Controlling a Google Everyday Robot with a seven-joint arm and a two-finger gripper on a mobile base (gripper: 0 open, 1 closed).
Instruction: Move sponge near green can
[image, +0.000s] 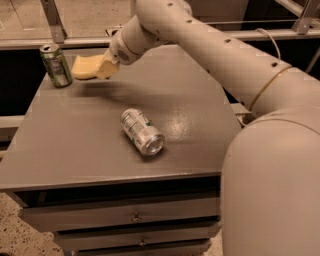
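Observation:
The green can (55, 65) stands upright at the far left corner of the grey table (90, 130). The pale yellow sponge (85, 67) is held in my gripper (106, 68), just right of the can and a little above the table top. The gripper is shut on the sponge's right end. My arm reaches in from the right and crosses the far side of the table.
A silver-white can (141, 131) lies on its side near the table's middle. The table has drawers (135, 217) below its front edge. A metal rail (55, 22) runs behind the table.

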